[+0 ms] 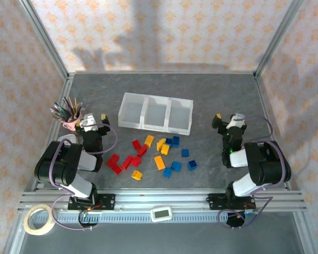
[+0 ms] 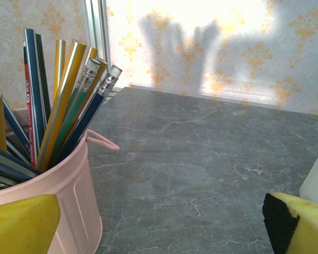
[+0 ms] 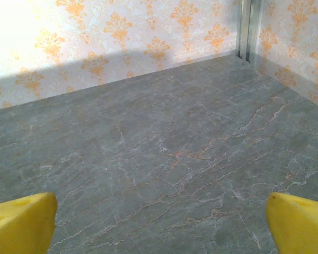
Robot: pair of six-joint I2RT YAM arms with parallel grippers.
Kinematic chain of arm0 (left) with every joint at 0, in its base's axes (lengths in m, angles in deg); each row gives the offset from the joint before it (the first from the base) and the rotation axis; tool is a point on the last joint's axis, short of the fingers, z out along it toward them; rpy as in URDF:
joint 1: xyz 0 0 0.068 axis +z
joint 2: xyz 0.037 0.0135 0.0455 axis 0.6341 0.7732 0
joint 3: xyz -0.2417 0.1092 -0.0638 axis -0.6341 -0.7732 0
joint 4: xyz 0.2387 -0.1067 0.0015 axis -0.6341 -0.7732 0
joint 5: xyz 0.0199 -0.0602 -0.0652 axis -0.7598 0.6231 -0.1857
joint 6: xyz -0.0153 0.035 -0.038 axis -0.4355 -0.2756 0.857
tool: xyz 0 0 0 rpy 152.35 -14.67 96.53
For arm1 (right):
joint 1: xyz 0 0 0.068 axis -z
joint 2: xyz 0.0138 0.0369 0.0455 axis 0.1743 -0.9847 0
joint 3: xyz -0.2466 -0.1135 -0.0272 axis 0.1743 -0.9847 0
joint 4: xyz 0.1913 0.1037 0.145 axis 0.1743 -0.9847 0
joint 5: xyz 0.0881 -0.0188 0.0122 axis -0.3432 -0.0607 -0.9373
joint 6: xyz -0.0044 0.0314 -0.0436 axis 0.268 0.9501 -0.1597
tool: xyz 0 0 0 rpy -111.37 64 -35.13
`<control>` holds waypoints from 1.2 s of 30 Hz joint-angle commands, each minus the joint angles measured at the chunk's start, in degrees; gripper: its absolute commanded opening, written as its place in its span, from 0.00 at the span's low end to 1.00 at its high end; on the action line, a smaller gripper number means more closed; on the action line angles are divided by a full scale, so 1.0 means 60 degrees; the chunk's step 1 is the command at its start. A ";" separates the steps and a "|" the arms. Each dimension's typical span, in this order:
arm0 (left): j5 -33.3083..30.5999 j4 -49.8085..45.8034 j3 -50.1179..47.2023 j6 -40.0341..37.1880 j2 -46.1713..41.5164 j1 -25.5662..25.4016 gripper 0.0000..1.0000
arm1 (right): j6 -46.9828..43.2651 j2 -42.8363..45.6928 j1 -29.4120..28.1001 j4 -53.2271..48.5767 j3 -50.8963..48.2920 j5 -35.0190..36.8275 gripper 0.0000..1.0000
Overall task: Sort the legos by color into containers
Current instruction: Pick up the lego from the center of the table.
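left gripper (image 1: 95,120) tucked by tabletop's (image 1: 212,95) left edge, wide open, empty | right gripper (image 1: 228,119) same, right edge | legos (image 1: 159,162): roughly 6 red, 5 yellow, 6 blue | tray (image 1: 153,126): 3 compartments

Fine pale lettering along a red pencil (image 2: 28,116), in the pink cup (image 2: 74,185) at the left edge of the tabletop (image 2: 201,174), too small to read, nothing else legible

On the worktop (image 1: 212,95): one white tray (image 1: 130,124) of three compartments (image 1: 156,112), about six red bricks (image 1: 115,168), five yellow-orange bricks (image 1: 159,162) and six blue bricks (image 1: 192,165). One pink cup (image 1: 70,124) holds roughly a dozen pencils (image 1: 66,108). One tape roll (image 1: 27,221), one white timer (image 1: 161,213).
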 commanded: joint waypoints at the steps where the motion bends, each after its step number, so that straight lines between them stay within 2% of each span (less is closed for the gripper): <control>1: 0.0098 0.0100 0.0165 0.0213 -0.0047 0.0091 1.00 | -0.0117 0.0079 0.0069 0.0278 0.0050 -0.0047 1.00; 36: 0.0348 0.0085 0.0164 0.0137 -0.0059 0.0096 1.00 | -0.0124 0.0102 0.0070 0.0324 0.0032 -0.0046 1.00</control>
